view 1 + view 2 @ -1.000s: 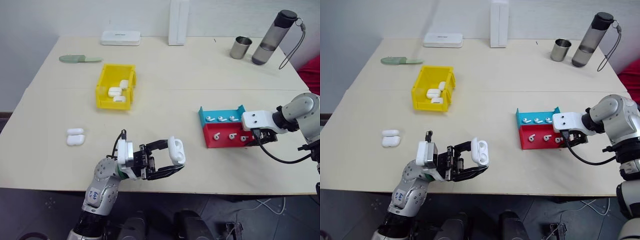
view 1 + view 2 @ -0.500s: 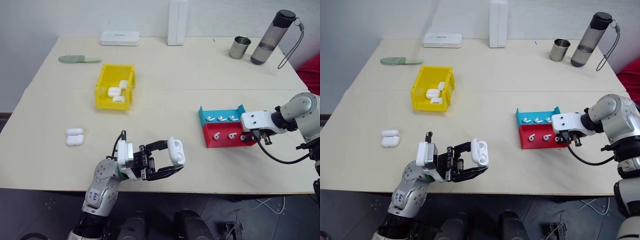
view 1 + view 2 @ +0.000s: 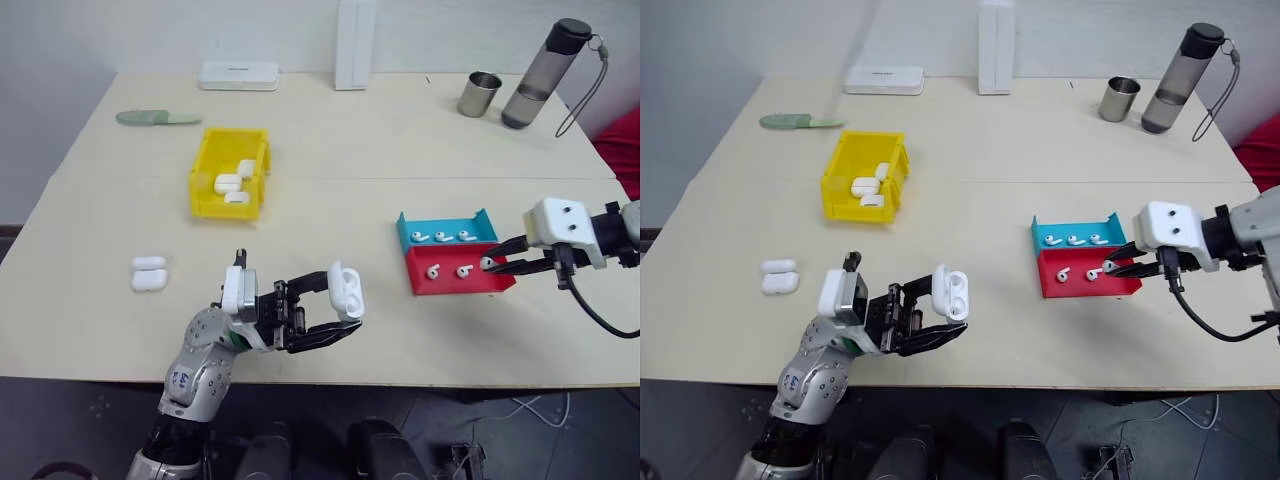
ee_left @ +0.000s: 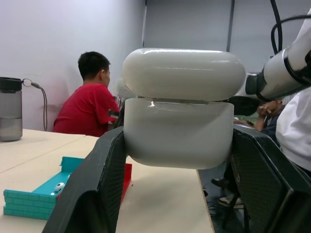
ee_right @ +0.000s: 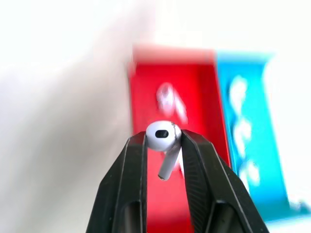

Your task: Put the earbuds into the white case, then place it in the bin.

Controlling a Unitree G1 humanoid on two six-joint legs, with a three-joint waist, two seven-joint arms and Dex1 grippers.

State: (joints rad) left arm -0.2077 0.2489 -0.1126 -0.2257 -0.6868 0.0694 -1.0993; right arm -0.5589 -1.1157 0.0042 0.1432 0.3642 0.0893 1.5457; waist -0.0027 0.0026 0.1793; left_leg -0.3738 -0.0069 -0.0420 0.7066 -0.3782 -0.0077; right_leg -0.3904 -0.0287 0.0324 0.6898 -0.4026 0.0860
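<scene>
Right pincer (image 5: 163,145) has lifted off the red tray (image 3: 455,280), clamped on one earbud (image 5: 164,136); left pincer (image 3: 335,315) grips the white case (image 3: 346,291) (lid seemingly ajar), ready for insertion.

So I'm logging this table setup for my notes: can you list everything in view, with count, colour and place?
white case: one, white, lid open, held in the left gripper
other cases: three white in the bin, yellow, left-centre; one white on the table's left
earbud: one, white, held in the right gripper
red tray: one, right side, two earbuds lying in it
teal tray: one, directly behind the red, three earbuds
flat white box: one, far edge
upright white box: one, far edge
green object: one, far left
metal cup: one, far right
grey bottle: one, beside the cup
left gripper: shut on the case
right gripper: shut on the earbud
</scene>
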